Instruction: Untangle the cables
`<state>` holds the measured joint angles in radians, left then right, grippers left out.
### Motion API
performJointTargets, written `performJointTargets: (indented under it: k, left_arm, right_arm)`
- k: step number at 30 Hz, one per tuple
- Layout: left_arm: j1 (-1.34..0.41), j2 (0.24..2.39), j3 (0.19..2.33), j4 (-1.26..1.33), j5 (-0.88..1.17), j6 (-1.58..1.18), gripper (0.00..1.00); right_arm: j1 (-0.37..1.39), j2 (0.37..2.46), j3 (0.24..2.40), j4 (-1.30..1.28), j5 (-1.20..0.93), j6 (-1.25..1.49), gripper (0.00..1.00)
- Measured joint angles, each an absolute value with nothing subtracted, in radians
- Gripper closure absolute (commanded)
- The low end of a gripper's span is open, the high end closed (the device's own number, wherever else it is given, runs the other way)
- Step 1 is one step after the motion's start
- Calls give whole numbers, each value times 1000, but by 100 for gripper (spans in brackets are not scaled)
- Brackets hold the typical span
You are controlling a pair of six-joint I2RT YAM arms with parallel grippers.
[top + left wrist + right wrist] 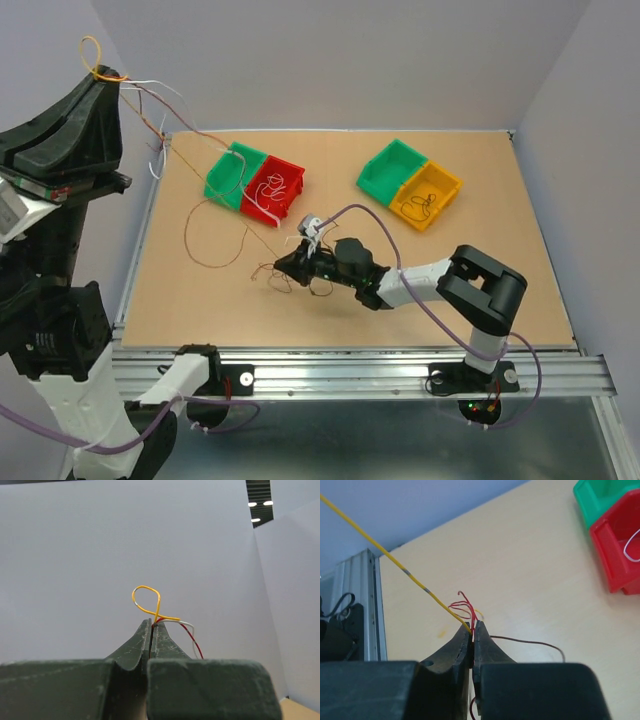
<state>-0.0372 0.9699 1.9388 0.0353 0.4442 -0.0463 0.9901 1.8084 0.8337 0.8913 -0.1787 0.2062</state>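
Top external view: the cables [272,275] run from a small clump on the counter [443,332] up to the raised left arm. The left gripper [151,626] is pressed together on the yellow, red and white strand ends. The right gripper [472,627] is pinched on the red curls at the clump. Separation is judged to be in hand. A slow, steady pulling apart is called for next, and snagged strands are to be watched for.

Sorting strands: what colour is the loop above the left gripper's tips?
Yellow-orange; the loop shows best in left wrist view.
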Motion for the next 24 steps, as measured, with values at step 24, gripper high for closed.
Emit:
performJointTargets:
  k: [24]
  left_arm:
    - [-37,1027,1887,191,-250,152,100]
  right_arm:
    - [995,1296,215,734,528,453,64]
